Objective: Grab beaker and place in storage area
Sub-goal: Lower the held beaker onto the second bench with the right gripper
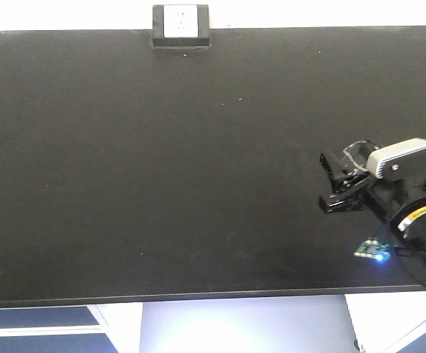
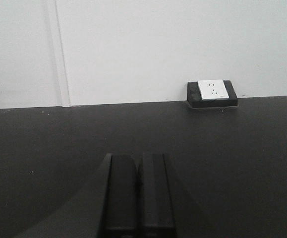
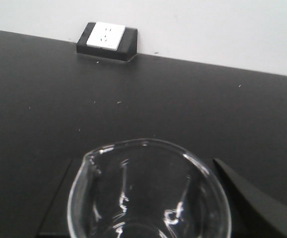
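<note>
The clear glass beaker [image 1: 357, 155] sits between the black fingers of my right gripper [image 1: 335, 181] over the right part of the storage area [image 1: 161, 162], a wide matte black benchtop. In the right wrist view the beaker [image 3: 148, 198] fills the lower middle, its pouring lip at the left, and the gripper [image 3: 145, 166] is shut on it with one finger on each side. The beaker's base is clear of the bench. My left gripper [image 2: 138, 166] is held well up over bare benchtop with its fingers pressed together and nothing between them; it is outside the front view.
A black-framed white socket box [image 1: 180, 26] stands at the bench's rear edge against a white wall [image 2: 158, 44]. The bench's front edge [image 1: 198, 300] runs along the bottom, with floor below it.
</note>
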